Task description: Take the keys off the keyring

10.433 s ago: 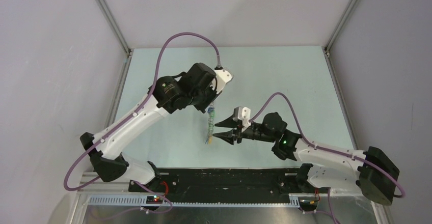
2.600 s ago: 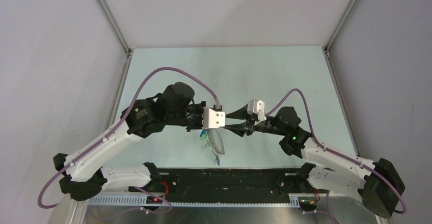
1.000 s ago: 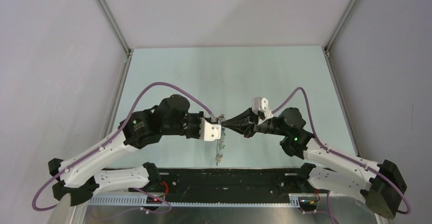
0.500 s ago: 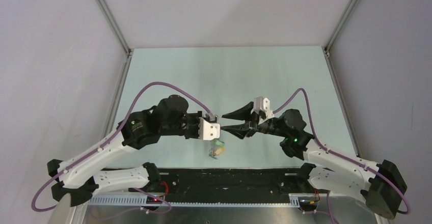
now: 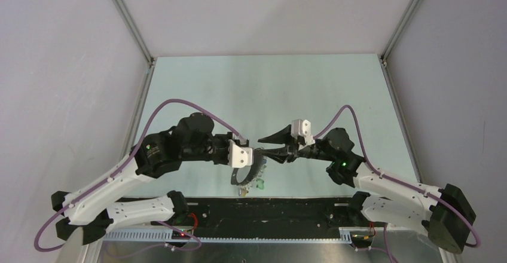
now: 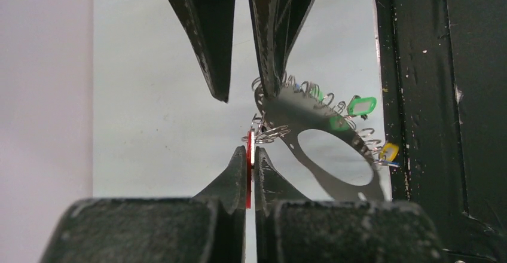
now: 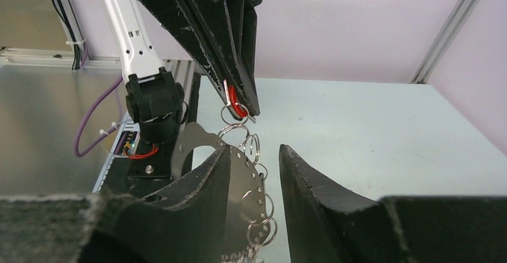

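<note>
Grey flat metal keyring [image 6: 299,117], coloured-head keys [image 6: 362,105] along its rim

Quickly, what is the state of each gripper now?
Left gripper: shut on a red key.
Right gripper: open, beside the keyring.

Near the front of the table [image 5: 269,89], just behind the black base rail [image 5: 269,206]: left gripper [image 5: 253,153] on the left, right gripper [image 5: 261,149] on the right, tips facing and nearly meeting. Pinched between the left tips, one of the keys [image 6: 249,155], linked by a small ring [image 6: 272,133] to the keyring [image 6: 299,113] hanging below. Keyring's upper edge beside one of the spread right fingers [image 7: 203,179]; remaining keys strung along its rim toward the rail.
</note>
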`<state>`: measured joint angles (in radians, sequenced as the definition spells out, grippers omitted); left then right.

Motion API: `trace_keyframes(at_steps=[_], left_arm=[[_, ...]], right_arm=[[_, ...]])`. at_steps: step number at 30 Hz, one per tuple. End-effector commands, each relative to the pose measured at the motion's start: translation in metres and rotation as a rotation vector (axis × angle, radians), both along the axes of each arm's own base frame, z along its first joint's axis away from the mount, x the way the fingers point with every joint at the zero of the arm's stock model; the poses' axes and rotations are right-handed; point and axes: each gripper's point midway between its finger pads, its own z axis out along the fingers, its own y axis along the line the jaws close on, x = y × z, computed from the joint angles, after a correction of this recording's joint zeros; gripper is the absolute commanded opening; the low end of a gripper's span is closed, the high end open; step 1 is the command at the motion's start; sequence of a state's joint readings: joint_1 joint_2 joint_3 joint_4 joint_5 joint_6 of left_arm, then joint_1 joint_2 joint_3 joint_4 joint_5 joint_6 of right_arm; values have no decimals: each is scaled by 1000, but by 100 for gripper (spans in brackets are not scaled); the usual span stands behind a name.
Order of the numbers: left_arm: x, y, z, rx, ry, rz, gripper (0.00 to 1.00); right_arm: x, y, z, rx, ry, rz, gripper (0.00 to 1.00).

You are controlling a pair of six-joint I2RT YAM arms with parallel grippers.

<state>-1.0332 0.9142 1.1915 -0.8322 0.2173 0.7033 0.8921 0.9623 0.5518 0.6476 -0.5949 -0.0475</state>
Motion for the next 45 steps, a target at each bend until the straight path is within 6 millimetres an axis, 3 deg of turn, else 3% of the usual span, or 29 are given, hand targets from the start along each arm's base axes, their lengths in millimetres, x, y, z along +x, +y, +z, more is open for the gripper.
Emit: trace_keyframes(at_steps=[1, 17, 21, 30, 36, 39, 41, 45], left_arm=[[-1, -10, 38, -102, -74, -46, 0], [2, -18, 37, -78, -108, -90, 0], [6, -18, 40, -72, -129, -84, 0], [23, -16, 44, -46, -194, -25, 0], [32, -19, 31, -22, -218, -12, 0], [41, -23, 28, -21, -230, 10, 0], [50, -27, 32, -32, -235, 26, 0], [73, -37, 38, -54, -230, 70, 0]], right_arm=[[-4, 9, 17, 14, -70, 30, 39], [-4, 30, 15, -30, -114, 61, 41], [-1, 32, 12, -42, -109, 63, 28], [8, 26, 10, -48, -68, 46, 8], [39, 16, 25, 40, 141, -49, 0], [50, 14, 28, 100, 353, -61, 2], [57, 14, 29, 135, 468, -78, 9], [64, 9, 33, 169, 554, -79, 34]])
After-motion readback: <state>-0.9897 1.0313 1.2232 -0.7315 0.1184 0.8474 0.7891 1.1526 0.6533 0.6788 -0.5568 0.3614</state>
